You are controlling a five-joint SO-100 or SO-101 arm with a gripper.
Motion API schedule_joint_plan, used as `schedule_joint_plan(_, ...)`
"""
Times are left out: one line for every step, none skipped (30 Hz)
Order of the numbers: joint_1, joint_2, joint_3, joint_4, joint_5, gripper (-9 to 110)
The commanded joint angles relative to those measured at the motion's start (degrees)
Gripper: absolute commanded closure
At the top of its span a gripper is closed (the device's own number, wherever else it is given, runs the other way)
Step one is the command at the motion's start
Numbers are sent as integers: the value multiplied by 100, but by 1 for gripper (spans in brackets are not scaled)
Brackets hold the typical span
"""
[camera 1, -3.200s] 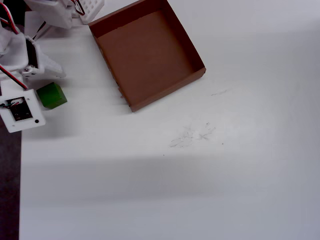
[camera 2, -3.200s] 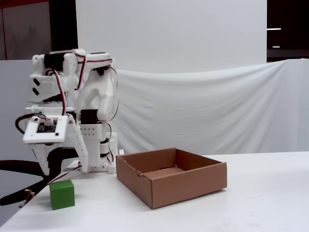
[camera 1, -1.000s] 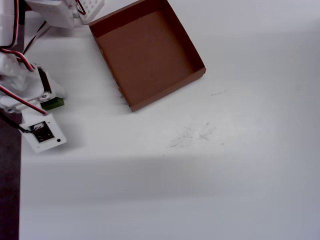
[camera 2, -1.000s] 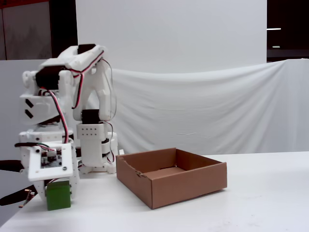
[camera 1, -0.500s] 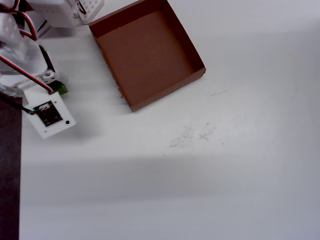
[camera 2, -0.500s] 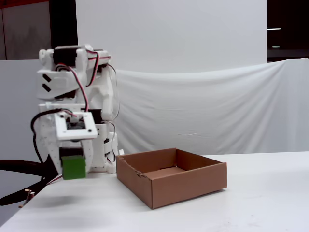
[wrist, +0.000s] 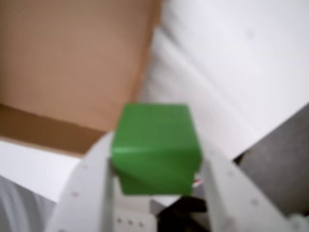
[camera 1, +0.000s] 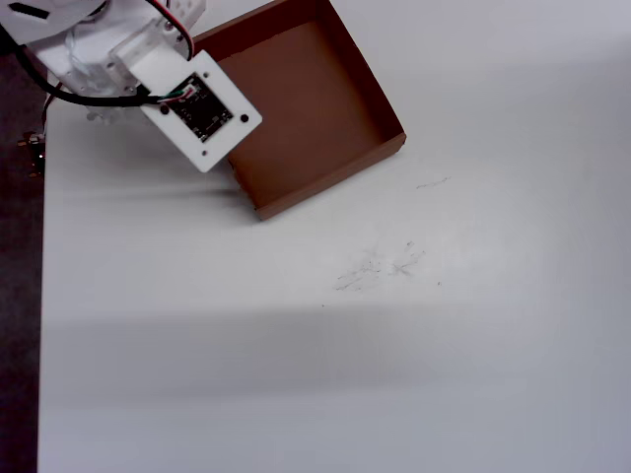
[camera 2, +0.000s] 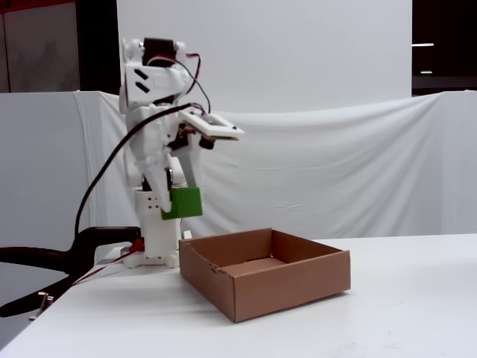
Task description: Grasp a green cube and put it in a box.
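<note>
A single white arm (camera 2: 153, 112) stands tall at the left end of the table (camera 2: 373, 313) in the fixed view, its upper links stacked nearly upright and its wrist folded forward and down, a flat white board with a small circuit jutting toward the right above the gripper (camera 2: 177, 205). The gripper hangs in the air, clamped on the one cube (camera 2: 182, 202), which rides clear of the table, above and just left of the near-left corner of the one box (camera 2: 264, 280). In the wrist view the cube (wrist: 155, 147) fills the centre, pinched between two white fingers (wrist: 89, 188), with the brown floor of the box (wrist: 72, 63) at upper left and white tabletop to the right. From overhead, the arm (camera 1: 108, 49) reaches in from the top-left corner, its board overlapping the left wall of the box (camera 1: 385, 113); the cube itself is hidden beneath it there. Faint grey scuffs (camera 1: 380, 266) mark the table right of centre.
</note>
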Motion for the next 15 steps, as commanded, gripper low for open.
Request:
schedule_joint_plan(-527,70,-475,44,158,89)
schedule_joint_plan(-677,9,-519,62,176,89)
schedule_joint_plan(-817,-62,-527,70,185,89)
schedule_joint_plan(-932,-149,-519,35,193,89)
schedule_joint_plan(-1028,-237,-501,0,202,89)
schedule_joint_plan(-1116,-343,-492,-53,220,89)
schedule_joint_plan(-1195,-448,-475,-114,237,89)
schedule_joint_plan(-1257,-563,-466,-193,272,89)
schedule_joint_plan(-1327,-694,-457,-281,334,90)
schedule_joint_plan(-1389,-844,-422,-404,413,90)
schedule_joint_plan(-1441,-993,-378,-545,483,90)
schedule_joint_plan(-1512,-1125,-308,-721,589,89)
schedule_joint_plan(-1556,-1239,-237,-879,650,89)
schedule_joint_plan(-1573,-1327,-176,-993,659,89)
schedule_joint_plan(-1608,-1415,-123,-1090,668,89)
